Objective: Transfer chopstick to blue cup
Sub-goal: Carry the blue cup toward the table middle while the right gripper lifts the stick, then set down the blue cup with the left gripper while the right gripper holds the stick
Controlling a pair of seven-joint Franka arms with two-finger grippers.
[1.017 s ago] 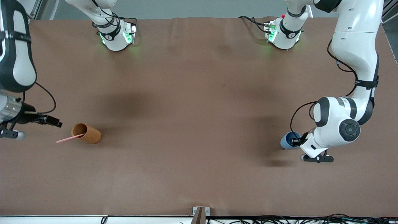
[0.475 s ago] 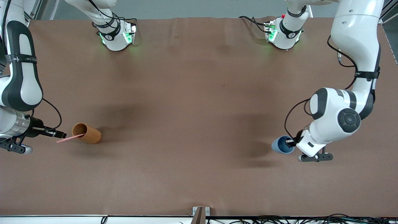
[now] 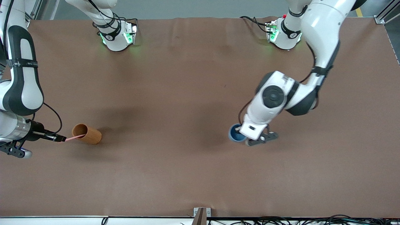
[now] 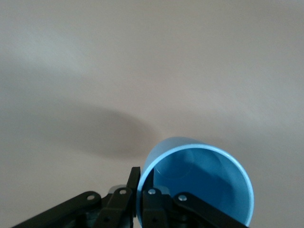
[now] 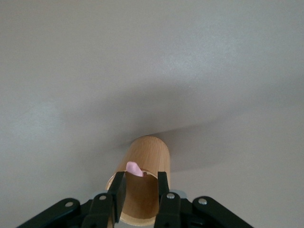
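Clamping the wall of the blue cup (image 4: 199, 183) between tightly clenched jaws, left gripper (image 3: 250, 137) carrying it over mid-desk. Closing around the protruding end of the pink chopstick (image 3: 72, 137), right gripper (image 3: 59, 137) is at its outer tip, well out from the rim, stick leaning out of the orange-brown cup (image 3: 87, 134) near the desk's edge at the right arm's end. Risking, on the lift, dragging or toppling that cup if the stick binds inside; risking a slipped, tilting blue cup from the thin one-wall hold.
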